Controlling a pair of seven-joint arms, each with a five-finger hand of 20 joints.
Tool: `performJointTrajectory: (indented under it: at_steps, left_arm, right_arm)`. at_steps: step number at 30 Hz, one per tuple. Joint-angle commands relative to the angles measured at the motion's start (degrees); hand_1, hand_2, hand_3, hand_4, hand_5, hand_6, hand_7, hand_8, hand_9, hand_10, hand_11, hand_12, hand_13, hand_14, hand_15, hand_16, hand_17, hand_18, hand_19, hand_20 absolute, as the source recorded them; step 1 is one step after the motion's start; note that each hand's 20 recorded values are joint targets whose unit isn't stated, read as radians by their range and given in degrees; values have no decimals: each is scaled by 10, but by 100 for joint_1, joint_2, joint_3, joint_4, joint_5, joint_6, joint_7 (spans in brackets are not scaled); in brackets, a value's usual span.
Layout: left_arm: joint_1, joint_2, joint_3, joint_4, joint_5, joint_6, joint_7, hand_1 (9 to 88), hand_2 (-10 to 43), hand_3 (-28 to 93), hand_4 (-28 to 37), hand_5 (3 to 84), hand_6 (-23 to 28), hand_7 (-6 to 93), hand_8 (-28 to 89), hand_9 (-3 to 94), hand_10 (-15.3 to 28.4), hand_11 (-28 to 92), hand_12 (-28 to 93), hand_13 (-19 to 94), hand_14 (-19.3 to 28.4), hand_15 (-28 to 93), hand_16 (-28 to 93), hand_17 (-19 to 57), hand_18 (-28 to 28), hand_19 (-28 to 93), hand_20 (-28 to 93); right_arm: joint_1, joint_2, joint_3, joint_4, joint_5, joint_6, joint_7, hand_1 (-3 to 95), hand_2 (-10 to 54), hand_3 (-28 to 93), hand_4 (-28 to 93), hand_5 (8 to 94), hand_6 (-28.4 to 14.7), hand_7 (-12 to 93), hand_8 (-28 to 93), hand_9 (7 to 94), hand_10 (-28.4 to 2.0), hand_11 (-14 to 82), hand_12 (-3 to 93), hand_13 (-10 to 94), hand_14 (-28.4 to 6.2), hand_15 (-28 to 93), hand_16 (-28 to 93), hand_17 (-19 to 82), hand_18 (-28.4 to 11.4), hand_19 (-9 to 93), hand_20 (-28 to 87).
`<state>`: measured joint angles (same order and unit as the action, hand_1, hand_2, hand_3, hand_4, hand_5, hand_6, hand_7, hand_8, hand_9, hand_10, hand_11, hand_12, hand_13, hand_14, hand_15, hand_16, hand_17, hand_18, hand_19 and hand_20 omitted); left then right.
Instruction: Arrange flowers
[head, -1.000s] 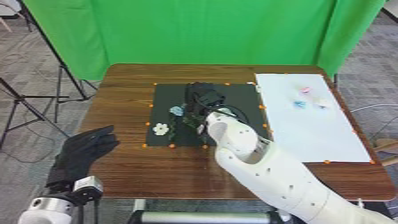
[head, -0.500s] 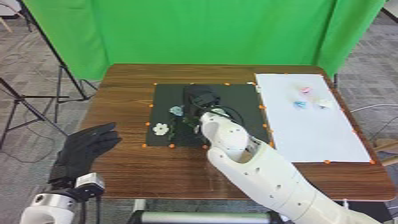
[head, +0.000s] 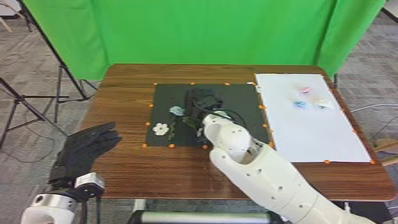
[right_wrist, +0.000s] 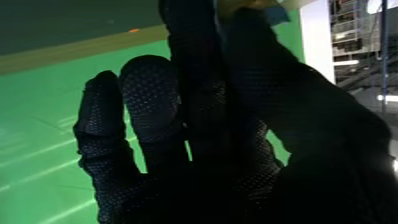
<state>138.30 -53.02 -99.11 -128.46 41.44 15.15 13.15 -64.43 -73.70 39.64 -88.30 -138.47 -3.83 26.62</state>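
My right hand (head: 202, 96) is over the upper middle of the dark sheet (head: 242, 95). On that sheet, a blue flower (head: 177, 110) lies left of my right wrist, a white flower (head: 161, 129) is nearer the lower left corner, and a green stem (head: 189, 121) runs beside the wrist. In the right wrist view my right hand (right_wrist: 200, 145) is open, its fingers nearly straight and the thumb close alongside them; a small blue patch (right_wrist: 279, 16) appears by the thumb tip, too unclear to name. My left hand (head: 84, 150) is open over the table's left edge.
A white sheet (head: 311, 135) covers the table's right side, with a pink flower (head: 306, 90), a light blue flower (head: 300, 104) and a pale flower (head: 323, 103) on it. Orange markers edge both sheets. A green curtain (head: 213, 35) hangs behind the brown table (head: 124, 100).
Over the last second my right forearm has shifted slightly left, while my right hand has stayed over the upper part of the dark sheet. My left hand has moved only slightly.
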Motion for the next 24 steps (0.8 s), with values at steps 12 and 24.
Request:
performJointTrajectory:
  at_steps: [12,24]
  left_arm:
    - [70,-25,25,2,20,-29,-23,312,54,793,-85,508,159,153,-85,429,229,414,105,315,284,631,-125,-68,227,626,156]
    - [285,32,30,-54,-61,87,129,313,53,792,-85,508,160,153,-85,429,230,414,105,316,284,632,-125,-68,227,627,157]
  right_arm:
    - [142,9,-55,5,-135,-9,99,412,-95,840,-283,669,-17,225,-131,693,-119,310,229,548,-103,778,262,195,-232,806,408]
    - [460,247,-296,-248,-18,86,153,412,-95,863,-283,634,-36,224,-144,622,-148,362,183,500,-115,781,273,182,-239,806,413]
